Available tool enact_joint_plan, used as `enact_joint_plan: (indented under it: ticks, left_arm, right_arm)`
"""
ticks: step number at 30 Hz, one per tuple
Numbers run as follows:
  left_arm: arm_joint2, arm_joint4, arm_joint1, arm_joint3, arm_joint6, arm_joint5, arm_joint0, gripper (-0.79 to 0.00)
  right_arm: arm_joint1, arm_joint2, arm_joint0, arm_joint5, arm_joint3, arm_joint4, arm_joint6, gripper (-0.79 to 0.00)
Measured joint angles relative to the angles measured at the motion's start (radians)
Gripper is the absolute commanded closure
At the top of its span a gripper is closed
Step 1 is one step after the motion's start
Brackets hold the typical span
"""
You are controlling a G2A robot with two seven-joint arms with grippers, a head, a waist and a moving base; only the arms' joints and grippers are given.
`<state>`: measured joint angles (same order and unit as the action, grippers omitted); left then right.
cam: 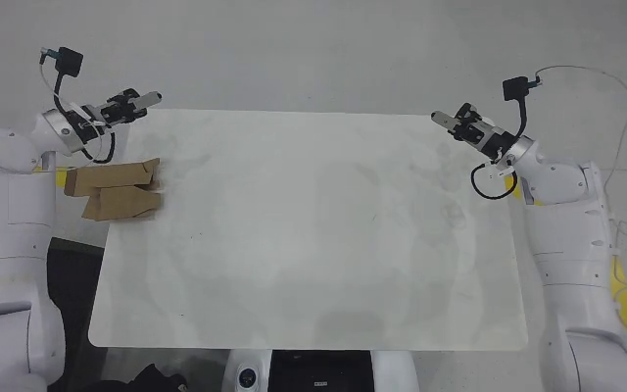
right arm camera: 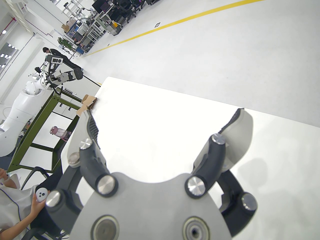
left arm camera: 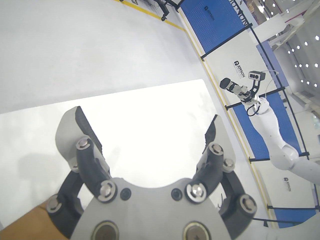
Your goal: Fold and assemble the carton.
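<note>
A flat brown cardboard carton lies unfolded at the left edge of the white table, partly overhanging it. My left gripper hangs just past the table's far left corner, a little beyond the carton, open and empty. A sliver of the carton shows beneath it. My right gripper hovers by the far right corner, open with nothing in it. From there the carton appears small at the table's far side, beside the other arm's gripper.
The table top is bare white between the two arms. A green metal frame stands off the table's left side near the carton. A person's hand holding a small white device is at the edge of the right wrist view.
</note>
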<state>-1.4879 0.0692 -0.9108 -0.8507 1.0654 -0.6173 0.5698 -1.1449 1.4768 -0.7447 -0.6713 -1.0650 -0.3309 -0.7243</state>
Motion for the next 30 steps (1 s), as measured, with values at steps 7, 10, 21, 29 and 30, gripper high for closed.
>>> enact_joint_plan:
  ticks: [7, 10, 21, 29, 30]
  left_arm:
    - [-0.052, 0.055, 0.037, 0.061, 0.024, 0.015, -0.002, -0.785]
    - [-0.073, 0.072, 0.050, 0.093, 0.011, 0.035, -0.007, -0.785]
    - [-0.122, 0.240, 0.104, 0.182, -0.092, 0.111, -0.028, -0.785]
    - [-0.135, 0.305, 0.131, 0.251, -0.126, 0.212, -0.044, -0.785]
    - [-0.134, 0.322, 0.135, 0.255, -0.139, 0.223, -0.044, -0.785]
  right_arm:
    - [0.000, 0.000, 0.000, 0.000, 0.000, 0.000, 0.000, -0.785]
    - [0.000, 0.000, 0.000, 0.000, 0.000, 0.000, 0.000, -0.785]
    - [0.000, 0.000, 0.000, 0.000, 0.000, 0.000, 0.000, -0.785]
    - [0.000, 0.000, 0.000, 0.000, 0.000, 0.000, 0.000, -0.785]
    - [0.000, 0.000, 0.000, 0.000, 0.000, 0.000, 0.000, -0.785]
